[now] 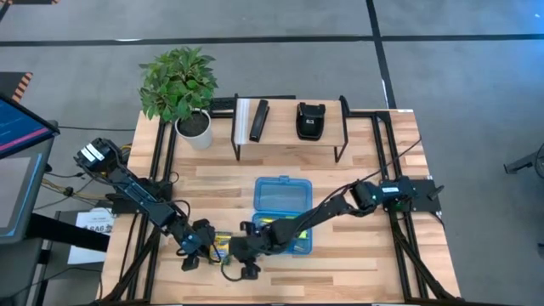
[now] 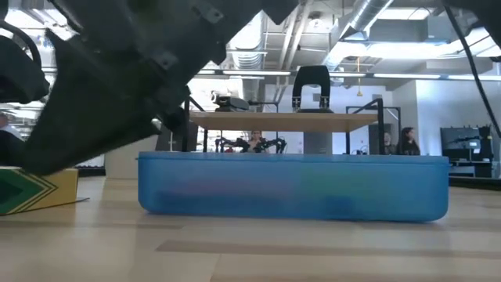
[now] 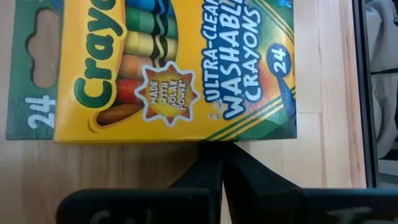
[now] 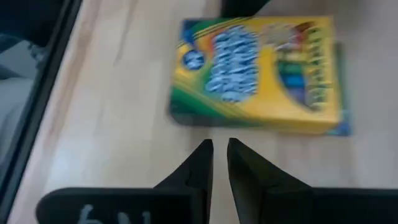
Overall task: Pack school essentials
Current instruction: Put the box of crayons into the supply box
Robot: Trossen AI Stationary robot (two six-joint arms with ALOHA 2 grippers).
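The green-yellow crayon box (image 1: pixel 219 247) lies flat on the table near its front edge, left of the blue plastic case (image 1: pixel 283 197). It fills the left wrist view (image 3: pixel 174 68) and shows in the right wrist view (image 4: pixel 258 74) and the low view (image 2: pixel 31 192). My left gripper (image 1: pixel 197 244) is shut at the box's left side. My right gripper (image 1: pixel 245 252) reaches over the case to the box's right side; its fingers (image 4: pixel 219 146) are all but shut and stop short of the box. Yellow pencils (image 1: pixel 280 228) show in the case. My left gripper (image 3: pixel 221 152) has its shut fingertips against the crayon box's long side edge (image 3: pixel 217 140), coming steeply down from the table's left. The box lies flat on the table, label side up.
A raised shelf (image 1: pixel 289 140) at the far side carries a flat black bar (image 1: pixel 258 121) and the black stapler (image 1: pixel 309 121). A potted plant (image 1: pixel 180 85) stands at the far left. Bare wood lies right of the case and along the front edge.
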